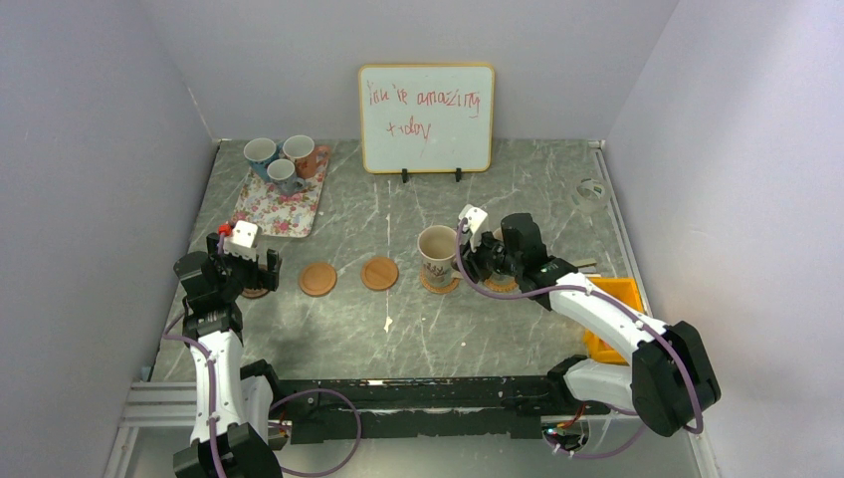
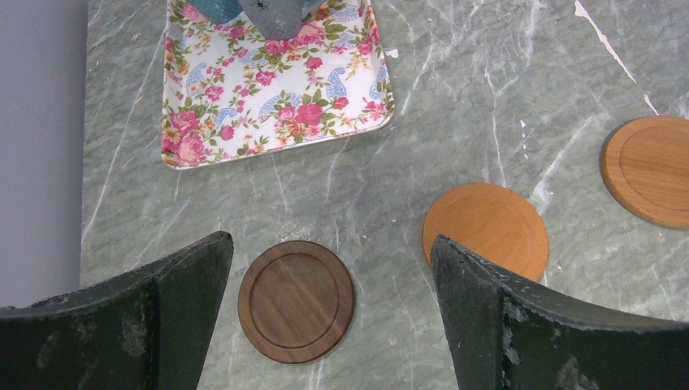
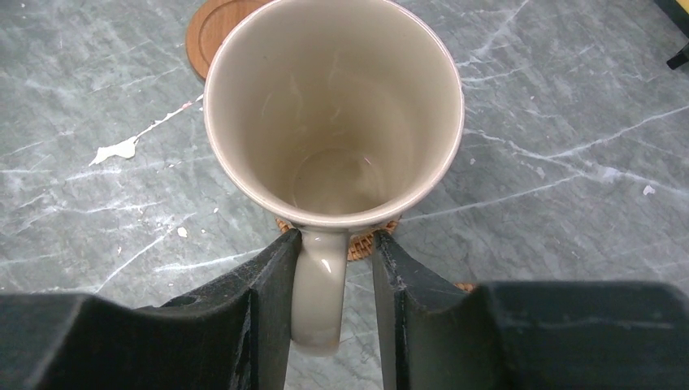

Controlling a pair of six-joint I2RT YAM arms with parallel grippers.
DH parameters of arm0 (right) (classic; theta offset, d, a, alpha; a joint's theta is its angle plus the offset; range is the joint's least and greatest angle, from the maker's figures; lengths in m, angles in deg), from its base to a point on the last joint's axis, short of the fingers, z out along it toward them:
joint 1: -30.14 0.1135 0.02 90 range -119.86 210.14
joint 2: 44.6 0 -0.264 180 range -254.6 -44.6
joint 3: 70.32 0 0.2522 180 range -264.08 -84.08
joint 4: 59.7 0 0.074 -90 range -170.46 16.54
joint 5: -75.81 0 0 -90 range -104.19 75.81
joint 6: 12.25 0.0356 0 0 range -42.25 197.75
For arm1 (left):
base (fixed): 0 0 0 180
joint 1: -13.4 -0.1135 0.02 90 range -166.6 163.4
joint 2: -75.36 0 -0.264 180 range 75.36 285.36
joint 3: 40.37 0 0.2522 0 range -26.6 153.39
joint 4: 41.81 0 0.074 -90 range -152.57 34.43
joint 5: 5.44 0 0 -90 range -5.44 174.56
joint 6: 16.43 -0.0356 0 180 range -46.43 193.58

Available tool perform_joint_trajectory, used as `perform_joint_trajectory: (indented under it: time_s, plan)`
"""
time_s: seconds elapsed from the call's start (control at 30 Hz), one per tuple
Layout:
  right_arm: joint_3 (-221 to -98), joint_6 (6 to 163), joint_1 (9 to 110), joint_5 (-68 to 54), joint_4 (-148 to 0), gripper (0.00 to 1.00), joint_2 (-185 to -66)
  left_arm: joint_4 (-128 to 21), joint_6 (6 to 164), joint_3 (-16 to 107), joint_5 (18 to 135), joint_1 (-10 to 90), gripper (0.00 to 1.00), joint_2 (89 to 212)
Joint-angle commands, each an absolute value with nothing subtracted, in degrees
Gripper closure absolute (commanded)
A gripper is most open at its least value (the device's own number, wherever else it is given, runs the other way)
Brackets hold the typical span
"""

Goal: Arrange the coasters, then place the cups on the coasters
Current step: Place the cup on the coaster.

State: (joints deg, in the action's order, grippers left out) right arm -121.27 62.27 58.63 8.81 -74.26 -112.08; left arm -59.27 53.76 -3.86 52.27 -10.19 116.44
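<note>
A cream cup stands upright on a woven coaster at mid-table. My right gripper straddles its handle, open: the left finger touches the handle and a gap shows on the right side. Two tan coasters lie to the left. My left gripper hangs wide open over a dark brown coaster, holding nothing. Three more cups stand on the floral tray. A tan disc peeks from under the right gripper.
A whiteboard stands at the back. An orange bin sits beside the right arm, and a small white object lies at the far right. Walls close in on both sides of the table.
</note>
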Motion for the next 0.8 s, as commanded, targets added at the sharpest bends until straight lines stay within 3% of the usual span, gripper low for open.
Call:
perform_joint_trajectory:
  time_s: [0.0, 0.77]
  plan:
    - [-123.4, 61.1, 58.2, 10.3, -71.5, 0.59, -110.4, -57.6, 53.6, -3.6, 50.8, -10.5, 0.04, 116.3]
    - [-123.2, 59.2, 56.6, 10.5, -74.9, 0.57, -108.4, -57.8, 53.6, -3.6, 50.5, -10.6, 0.04, 116.1]
